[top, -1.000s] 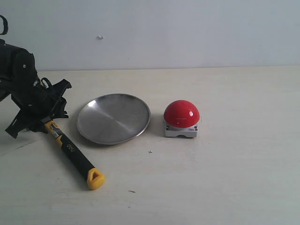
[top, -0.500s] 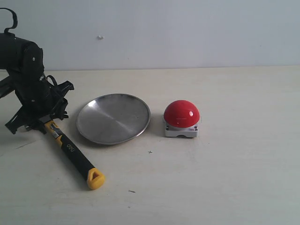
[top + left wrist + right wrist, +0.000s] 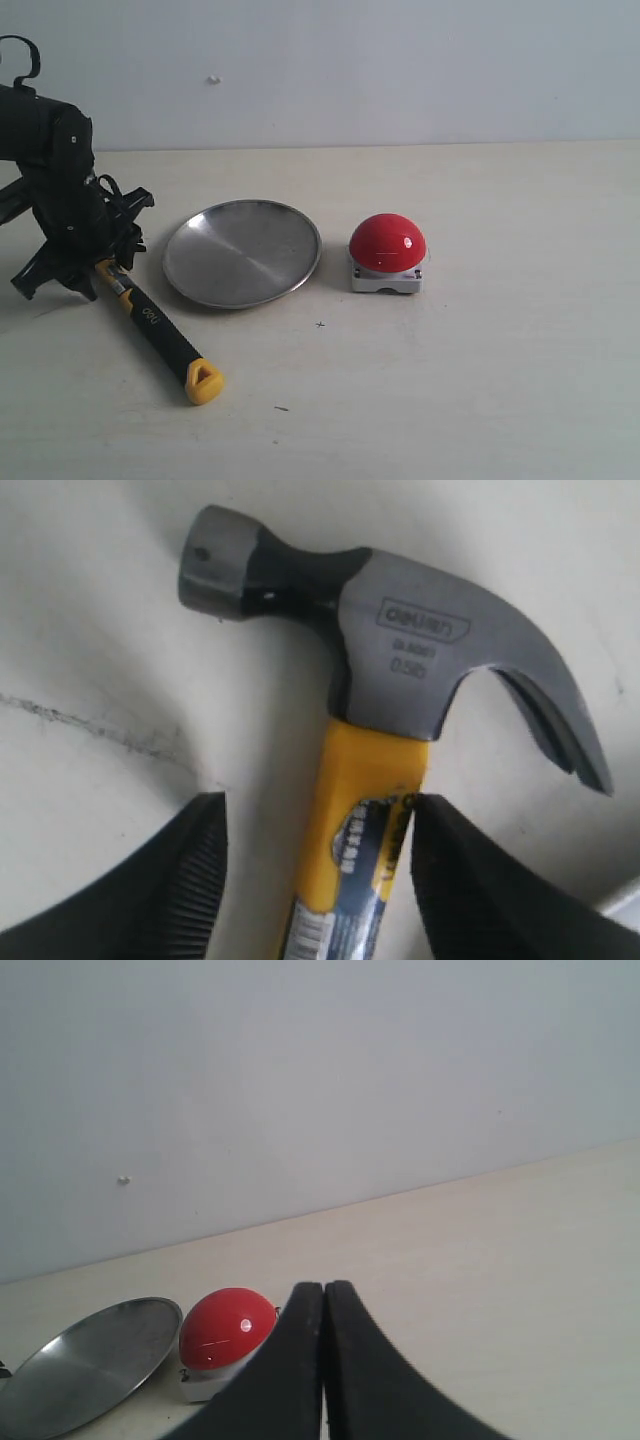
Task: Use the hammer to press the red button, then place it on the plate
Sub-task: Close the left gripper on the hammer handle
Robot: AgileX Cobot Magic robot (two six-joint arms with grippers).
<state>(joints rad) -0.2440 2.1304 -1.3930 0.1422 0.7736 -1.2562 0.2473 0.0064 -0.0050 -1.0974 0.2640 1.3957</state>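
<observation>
Jaws of the left gripper [image 3: 318, 815] stand spread wide, one on each side of the hammer's [image 3: 150, 322] yellow neck, just below the dark head. They grasp nothing: one ribbed pad [image 3: 200, 865] is clear of the neck with bare table [image 3: 480, 380] between, and the other sits right at the neck's edge, where I cannot tell whether it touches. In the exterior view the hammer lies flat at the far left, its head under the gripper and its black handle slanting toward the near edge and rightward, ending in the yellow cap. Just right of the handle lies the plate [image 3: 240, 250], close but apart from it. A narrow strip of table separates the plate's rim from the red button [image 3: 387, 242] on its grey base. Right of the button the tabletop runs open to the picture's edge, and a broad band also lies open along the near side. Right gripper [image 3: 325, 1295]: fingers clenched flat against each other, with the button and plate lying beyond them
</observation>
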